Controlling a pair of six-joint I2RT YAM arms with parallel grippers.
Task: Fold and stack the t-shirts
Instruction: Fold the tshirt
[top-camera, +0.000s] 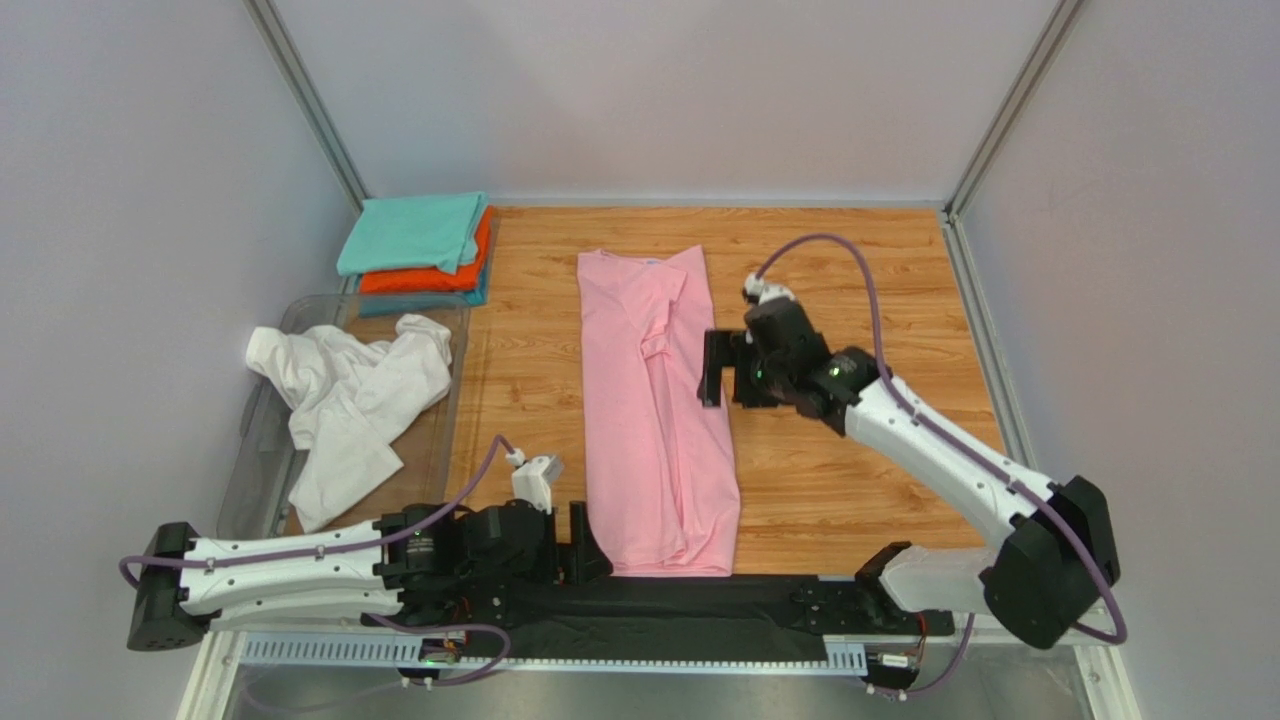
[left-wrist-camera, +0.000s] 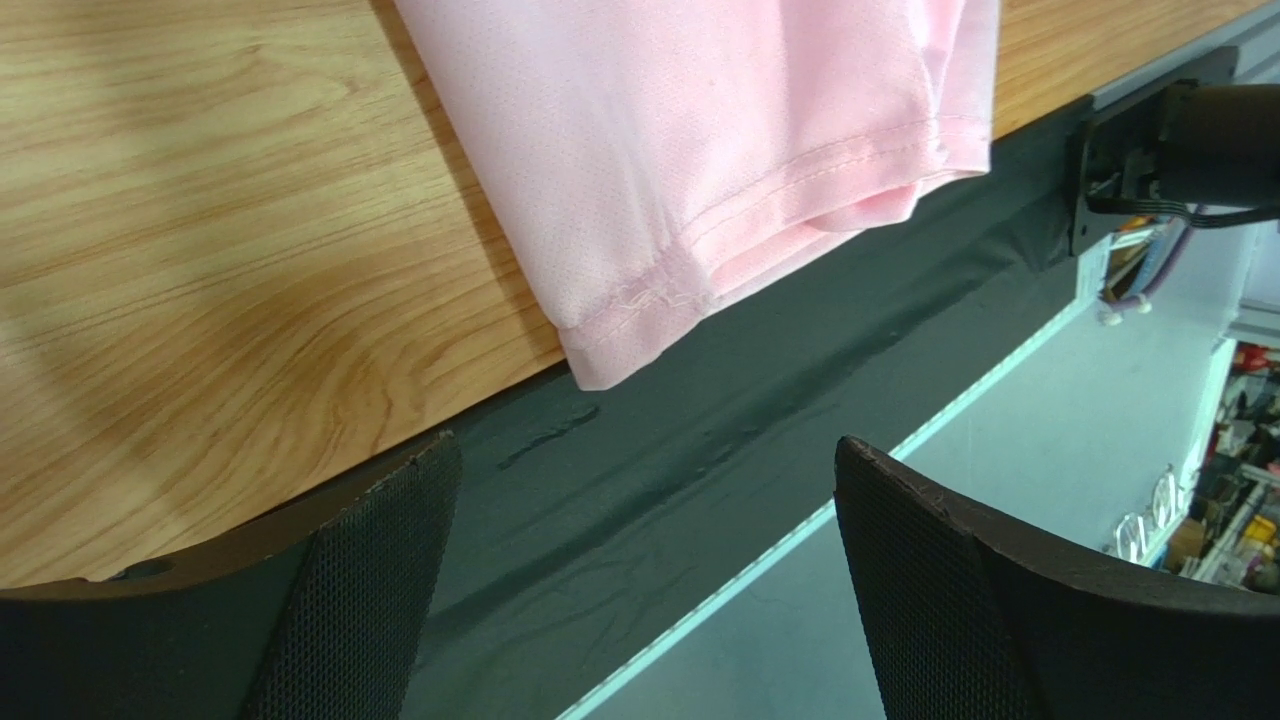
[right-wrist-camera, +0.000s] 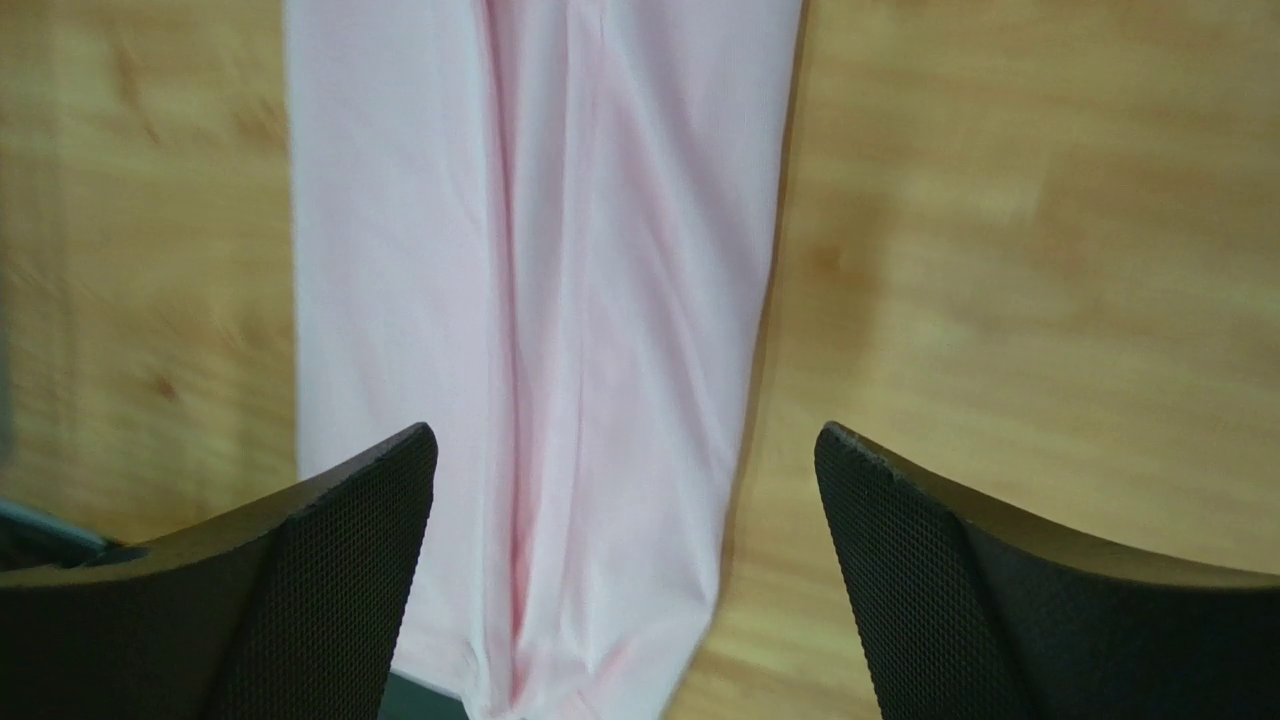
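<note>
Mesh-faced black fingers of my left claw are sitting closest to the lens, spread wide and gripping nothing. Just ahead of them, the hem corner of the pink t-shirt is lapping over the black strip at the table's near edge. My right claw is gaping just as wide, also holding nothing, and is hanging over the same shirt farther up its length, at its right edge.

I am judging this shirt as light, soft and limp. It is lying folded lengthwise into a long band, so any lifted end is likely going to sag and its layers may slip apart. The stitched hem looks like the firmest place, so I am thinking of pinching every layer at the hem corners in front of my left claw.

Under both claws the wooden tabletop is looking smooth, so cloth is probably going to slide easily. Bare wood is showing to the right of my right claw. Left of my left claw a white t-shirt is lying crumpled, and beyond it the folded stack is sitting in the far corner. Pale walls are closing in on three sides.
</note>
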